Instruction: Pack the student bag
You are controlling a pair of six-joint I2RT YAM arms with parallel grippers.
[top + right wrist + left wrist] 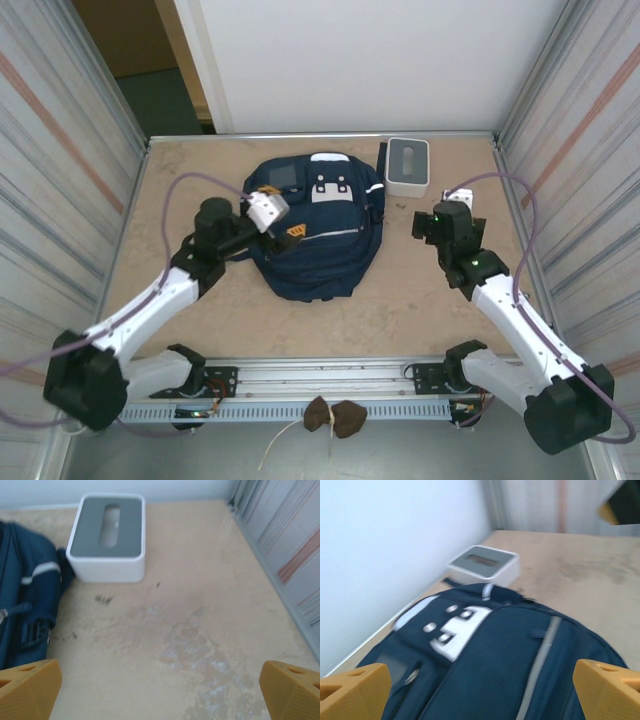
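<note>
The student bag [315, 235] is laid flat on the table [400, 300], apparently zipped shut, though the wrist view is blurred. The left gripper [480, 692] is held wide apart over its front, nothing gripped; the right gripper [160, 687], equally wide, is parked over bare table — probably for clearance.

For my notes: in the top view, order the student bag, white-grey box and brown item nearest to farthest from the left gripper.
1. student bag, directly beneath the left gripper.
2. white-grey box, farther back, to the right.
3. brown item, at the near rail.
</note>
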